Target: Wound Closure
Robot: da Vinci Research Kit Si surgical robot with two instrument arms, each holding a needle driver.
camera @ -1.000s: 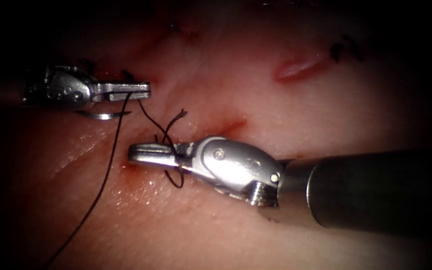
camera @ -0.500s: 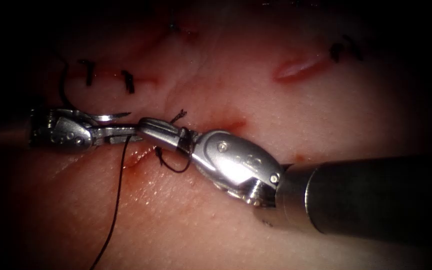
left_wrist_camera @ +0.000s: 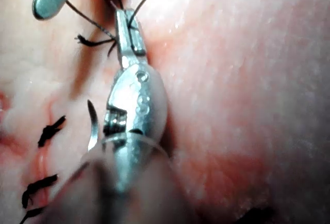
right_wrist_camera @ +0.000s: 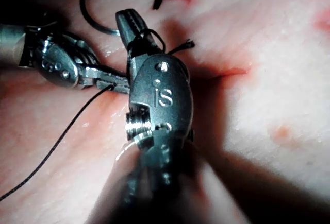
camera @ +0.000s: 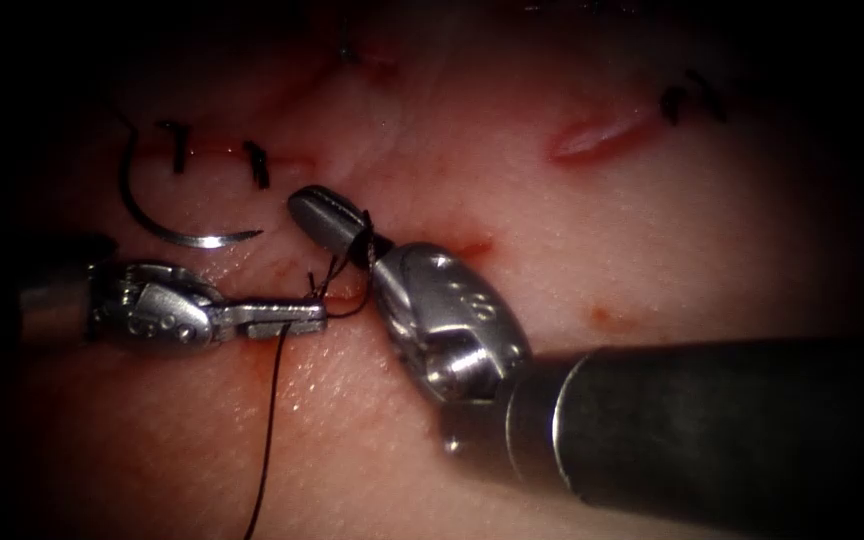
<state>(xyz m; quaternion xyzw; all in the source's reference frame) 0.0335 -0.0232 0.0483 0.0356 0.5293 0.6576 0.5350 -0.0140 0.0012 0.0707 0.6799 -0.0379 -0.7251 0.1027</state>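
The curved needle lies free on the tissue at the left, just below two dark stitches; no tool holds it. It shows too as needle and needle. Below it my left tool is shut on the thread, which runs down from its jaws; the same grip shows at the left tool. The right tool points up and left with a loop of thread wound round its shut jaws, also seen at the right tool. A frayed thread end sticks out beside it.
Red fluid marks the cut beside the right tool's wrist. A second short cut lies at the upper right with dark stitch ends next to it. The right tool's thick shaft crosses the lower right.
My left tool has moved down from above the needle to below it, keeping hold of the thread. The right tool's jaws swung up and slightly right, and thread is now wound round them.
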